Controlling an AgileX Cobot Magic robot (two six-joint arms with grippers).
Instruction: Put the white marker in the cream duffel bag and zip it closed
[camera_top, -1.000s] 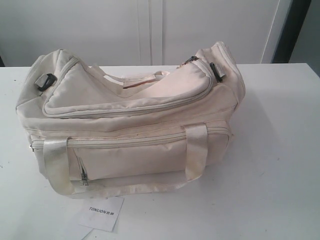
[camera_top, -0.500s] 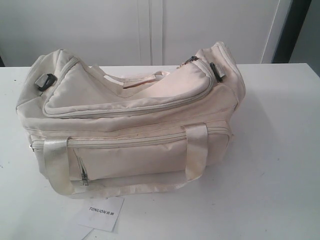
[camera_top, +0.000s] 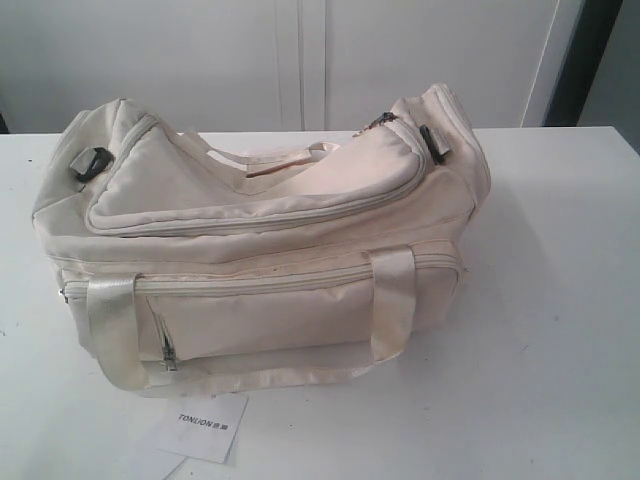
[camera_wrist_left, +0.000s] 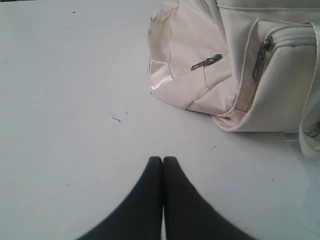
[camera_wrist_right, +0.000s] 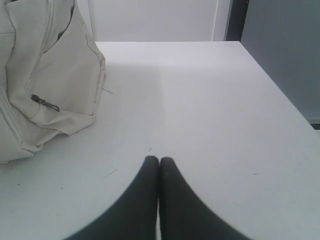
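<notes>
Exterior view: the cream duffel bag (camera_top: 260, 230) resting on the white table (camera_top: 560, 320), top flap laid over it, front pocket shut, inside hidden; a paper tag (camera_top: 205, 425) just beside its front edge.

Left wrist view: the left gripper (camera_wrist_left: 162, 160) pinched together on nothing above bare tabletop, one end of the bag near but apart.

Right wrist view: the right gripper (camera_wrist_right: 159, 160) likewise closed and empty, the bag's other end near, not touching.

Cannot place the white marker from any view.

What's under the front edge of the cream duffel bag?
A white paper tag sticks out at the front of the cream duffel bag, lying on the table. The bag covers everything else beneath it, and the white marker is nowhere in view.
</notes>
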